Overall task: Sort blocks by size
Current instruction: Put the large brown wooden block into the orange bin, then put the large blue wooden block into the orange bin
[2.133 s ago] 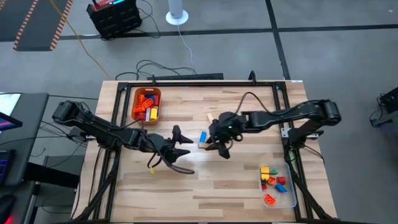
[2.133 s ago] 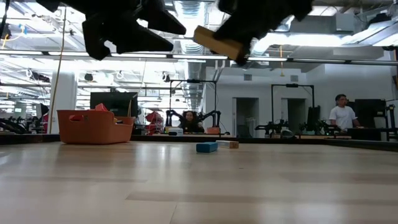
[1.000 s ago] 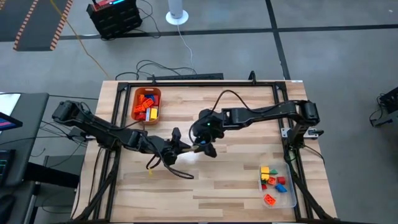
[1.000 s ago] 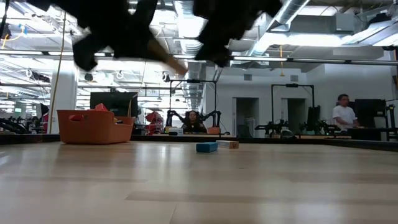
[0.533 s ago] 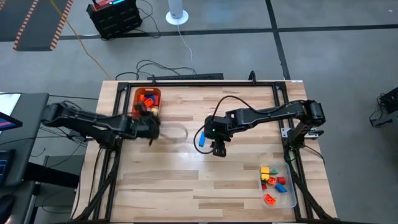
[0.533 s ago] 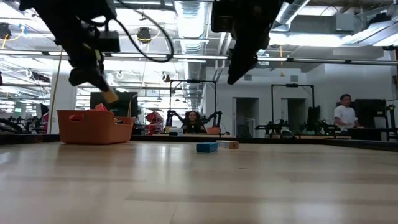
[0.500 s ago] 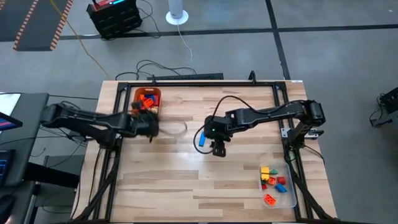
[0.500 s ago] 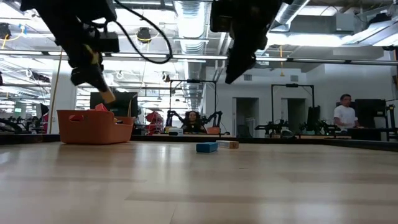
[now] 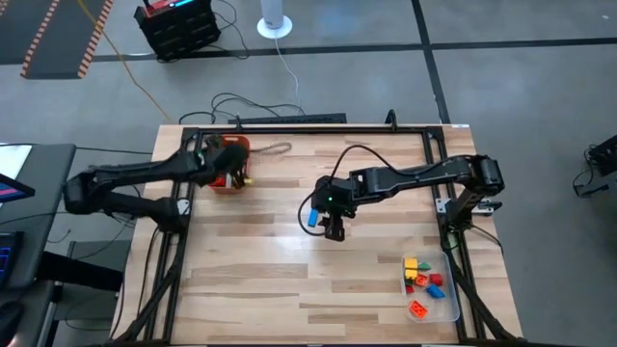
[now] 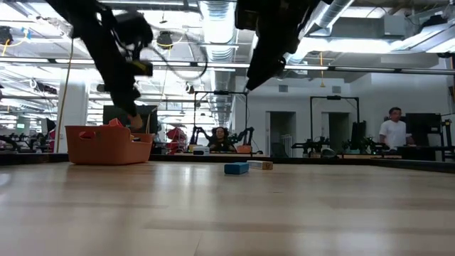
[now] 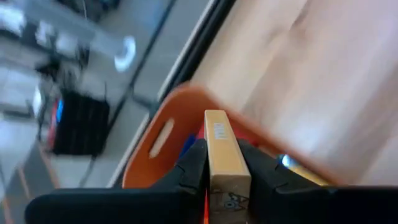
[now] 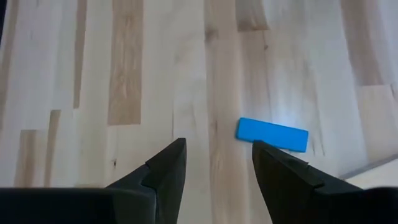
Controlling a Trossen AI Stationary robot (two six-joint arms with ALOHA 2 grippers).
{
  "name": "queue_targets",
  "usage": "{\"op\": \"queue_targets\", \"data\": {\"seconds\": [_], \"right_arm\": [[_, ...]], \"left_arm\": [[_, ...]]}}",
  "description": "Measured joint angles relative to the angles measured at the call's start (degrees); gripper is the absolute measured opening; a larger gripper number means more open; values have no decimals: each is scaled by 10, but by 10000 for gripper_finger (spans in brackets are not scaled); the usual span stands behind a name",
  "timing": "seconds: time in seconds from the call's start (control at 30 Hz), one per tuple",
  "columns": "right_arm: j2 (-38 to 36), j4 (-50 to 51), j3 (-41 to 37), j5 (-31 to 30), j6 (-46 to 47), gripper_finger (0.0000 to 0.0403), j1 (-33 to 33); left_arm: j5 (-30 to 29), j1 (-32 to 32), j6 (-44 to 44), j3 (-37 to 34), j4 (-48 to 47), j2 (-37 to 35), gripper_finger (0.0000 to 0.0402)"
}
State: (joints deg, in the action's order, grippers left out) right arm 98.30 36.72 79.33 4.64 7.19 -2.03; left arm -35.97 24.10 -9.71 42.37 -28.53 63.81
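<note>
My left gripper [image 11: 221,160] is shut on a long tan block [image 11: 219,134] and hangs over the orange bin [image 11: 163,127] at the table's far left [image 9: 234,175]. The bin holds several red, orange and blue blocks. My right gripper [image 12: 214,163] stands open above the table's middle, just beside a blue long block [image 12: 272,135] that lies flat on the wood [image 9: 311,215]. In the low view a second tan block [image 10: 264,165] lies on the table next to the blue one [image 10: 236,168]. My left gripper pinches the tan block's two long sides [image 11: 227,174] between its two fingers [image 11: 194,167]. The block lies along the fingers and sticks out past their tips. It is lifted clear, slanting down toward the bin.
A clear tray [image 9: 448,306] with several small coloured blocks sits at the near right corner. A black frame [image 9: 179,183] runs along the table's edges. Bare wood lies between the bin and the tray.
My left gripper has swung from the table's middle toward the far left, carrying the tan block clear of the table to above the orange bin, and has rolled on the way. My right gripper has handed the tan block to my left one and opened near the blue block.
</note>
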Motion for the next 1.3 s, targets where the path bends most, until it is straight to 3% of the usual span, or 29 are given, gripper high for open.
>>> {"op": "queue_targets", "data": {"seconds": [0.2, 0.33, 0.6, 0.73, 0.83, 1.07, 1.3], "right_arm": [[0, 1, 0, 0, -7, 212, -19], [0, 1, 0, -13, -17, 212, -31], [1, -22, -30, -33, -14, 212, -31], [1, -25, -47, -33, -15, 212, -23], [1, -35, -60, -33, -40, 212, -10], [12, -173, -123, -35, -221, 214, 6], [54, -176, -86, -47, -347, 241, 25]], "left_arm": [[24, 99, -5, 0, 16, 42, 59], [91, 117, -4, 0, 36, 48, 71], [114, 116, 7, 0, 19, 48, 170], [118, 111, 26, 7, 6, 48, 199], [138, 85, 43, 25, 9, 48, 205], [153, -48, 77, 34, 72, 53, 205], [132, -158, 112, 34, 56, 55, 206]]}}
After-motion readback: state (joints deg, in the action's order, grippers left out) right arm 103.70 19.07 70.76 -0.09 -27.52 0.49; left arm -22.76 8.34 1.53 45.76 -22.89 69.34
